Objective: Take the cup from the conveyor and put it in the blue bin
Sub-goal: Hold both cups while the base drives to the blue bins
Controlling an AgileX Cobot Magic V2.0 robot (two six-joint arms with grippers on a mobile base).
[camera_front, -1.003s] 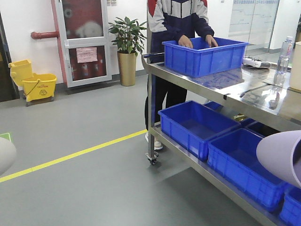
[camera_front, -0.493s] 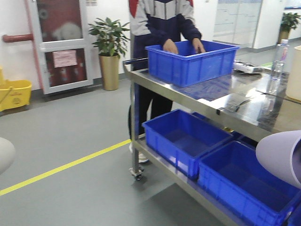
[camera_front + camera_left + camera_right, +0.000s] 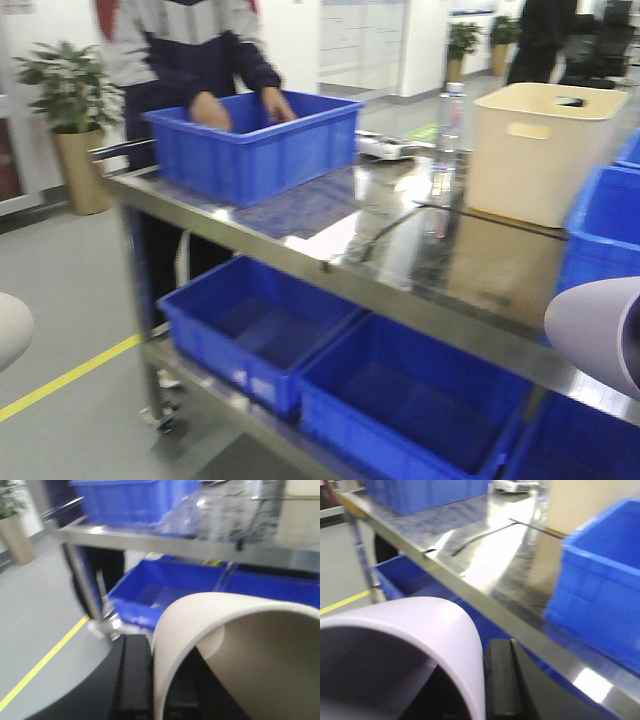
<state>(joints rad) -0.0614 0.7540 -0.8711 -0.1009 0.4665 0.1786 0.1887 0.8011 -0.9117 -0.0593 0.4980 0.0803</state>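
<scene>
one cream tub [image 3: 540,150]; one water bottle [image 3: 450,125]; three potted plants [image 3: 65,95] [image 3: 462,40]; at least four blue crates [image 3: 250,155] [image 3: 600,235] [image 3: 225,310] [image 3: 345,400]

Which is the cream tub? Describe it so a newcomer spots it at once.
Find the steel table with blue crates on its lower shelf. On its top, toward the right, the cream-white tub stands between a clear water bottle and a blue crate at the frame edge. Every other bin there is blue; this one is cream, open-topped, with a handle cutout.

Things on the steel surface [image 3: 470,275]
Cream tub [image 3: 545,150] beside a clear bottle [image 3: 450,125]; potted plant [image 3: 65,90] by the wall, yellow line [image 3: 60,378] on the floor.
</scene>
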